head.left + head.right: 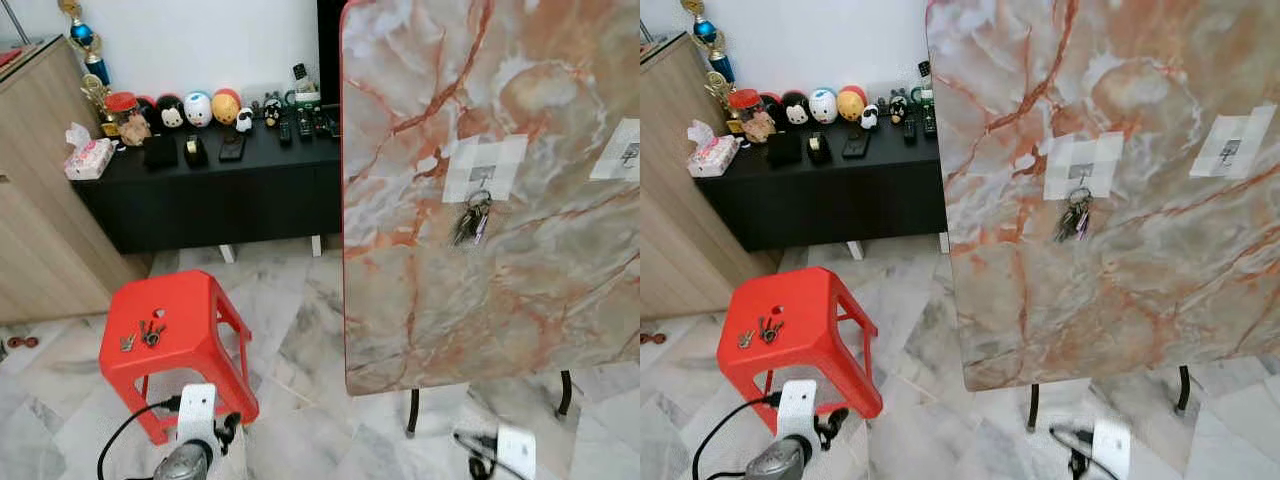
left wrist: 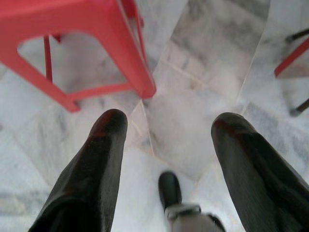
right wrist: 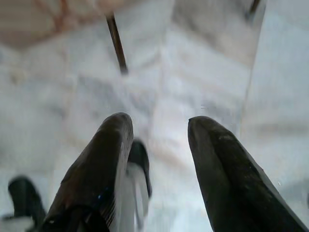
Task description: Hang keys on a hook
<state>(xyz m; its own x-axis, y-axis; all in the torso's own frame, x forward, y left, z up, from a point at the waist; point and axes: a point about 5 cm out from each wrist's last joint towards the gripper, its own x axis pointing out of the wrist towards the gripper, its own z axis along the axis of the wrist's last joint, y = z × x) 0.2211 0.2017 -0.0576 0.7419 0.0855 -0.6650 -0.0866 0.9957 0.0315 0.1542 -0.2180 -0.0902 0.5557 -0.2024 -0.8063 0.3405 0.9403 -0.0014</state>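
A bunch of keys (image 1: pixel 472 222) hangs from a small hook (image 1: pixel 482 180) on a white taped patch of the upright marble-patterned board (image 1: pixel 420 300). A second taped hook (image 1: pixel 630 152) further right is bare. Another bunch of keys (image 1: pixel 151 333) and a single small key (image 1: pixel 127 343) lie on the red plastic stool (image 1: pixel 190 300). My left gripper (image 2: pixel 166 130) hangs low and open over the floor beside the stool's leg (image 2: pixel 140 72). My right gripper (image 3: pixel 159 125) is open too, pointing down at the tiles near a board leg (image 3: pixel 117 46). Neither holds anything.
A black low cabinet (image 1: pixel 210 190) against the back wall carries round figurines, remotes and a tissue box (image 1: pixel 88 158). A wooden cupboard (image 1: pixel 30 200) stands at the left. The board's thin dark legs (image 1: pixel 413 410) rest on the marble floor (image 1: pixel 300 400).
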